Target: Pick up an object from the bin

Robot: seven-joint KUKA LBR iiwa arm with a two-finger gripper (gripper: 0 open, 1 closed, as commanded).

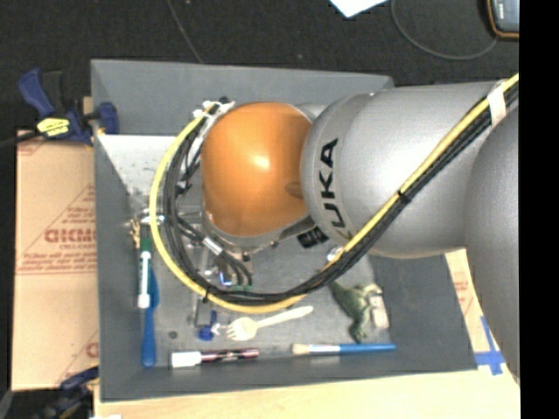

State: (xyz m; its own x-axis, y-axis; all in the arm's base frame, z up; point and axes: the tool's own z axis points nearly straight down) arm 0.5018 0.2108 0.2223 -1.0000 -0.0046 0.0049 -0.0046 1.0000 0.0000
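Slim cream plastic fork in grey metal bin

Overhead view of the grey metal bin. The KUKA arm is reaching in from the right, its orange cover hanging over the bin's middle, above the white plastic fork. A yellow cable is looping around the cover and passing just above the fork. The gripper, largely hidden under the cover, is hovering just above the fork's tines. A green toy figure is lying right of the fork; a blue-handled stick is lying below and right of it. A white-capped marker is lying just below the fork. A blue-and-white stick is lying well to its left.
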